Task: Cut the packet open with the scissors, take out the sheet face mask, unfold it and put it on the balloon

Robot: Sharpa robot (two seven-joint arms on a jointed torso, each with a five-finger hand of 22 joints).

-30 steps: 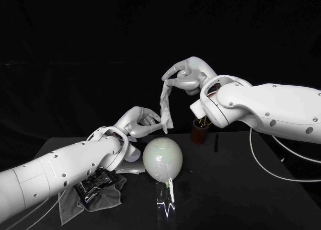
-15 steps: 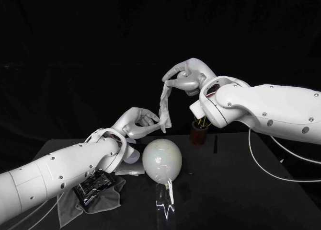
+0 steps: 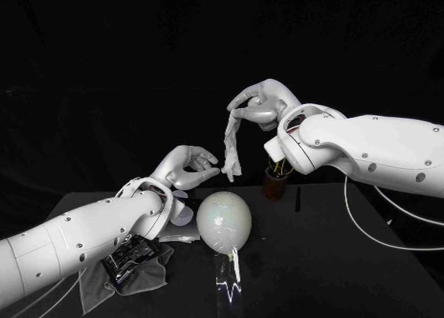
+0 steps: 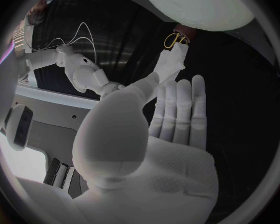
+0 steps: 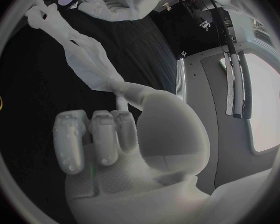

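My right hand [image 3: 258,106] is raised over the table's far side and pinches the top end of the folded white sheet mask [image 3: 228,147], which hangs down in a narrow strip [image 5: 84,59]. My left hand [image 3: 189,169] hovers just left of the strip's lower end, fingers loosely curled and close together. Its thumb tip reaches toward the mask [image 4: 171,62] without pinching it. The pale oval balloon [image 3: 225,220] stands upright on a clear stand [image 3: 226,278] below both hands. The scissors [image 3: 276,173] sit in a brown cup behind the balloon.
The opened dark packet [image 3: 136,255] lies on a grey cloth [image 3: 126,278] at the front left, under my left forearm. A white scrap [image 3: 180,234] lies beside the balloon's left side. A thin black strip [image 3: 299,197] lies right of the cup.
My left hand has let go of the mask's lower end, opened its fingers and drawn slightly left. The mask now hangs from my right hand alone.
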